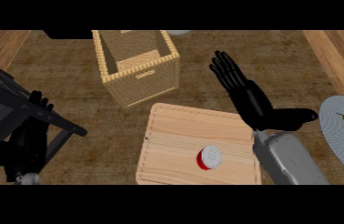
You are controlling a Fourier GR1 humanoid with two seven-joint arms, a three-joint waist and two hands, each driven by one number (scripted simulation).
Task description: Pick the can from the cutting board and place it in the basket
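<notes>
Nearest the lens: grey right forearm rising from the lower edge, ending in the right hand (247,96), fingers straight and spread, thumb out to the right, holding nothing. Just left of that forearm, the can (209,158), red-sided with a pale lid, upright on the cutting board (181,127), near the board's lower right corner and well clear of its edges. Not yet grasped; hand held beyond and to the right of the can, apparently open in readiness to come back and close round it. Beyond the board's far left corner, the basket (138,73), woven, tall, open-topped, near the board but apart from it. Probable route: lift, then carry forward and left across bare board; tall rim to clear before lowering. At far right, part of 1 grey plate (334,123), close to the thumb. At lower left, the left hand (30,136), resting beside a dark frame (40,110), fingers up and relaxed. Brown table (80,91) open between board and frame.
</notes>
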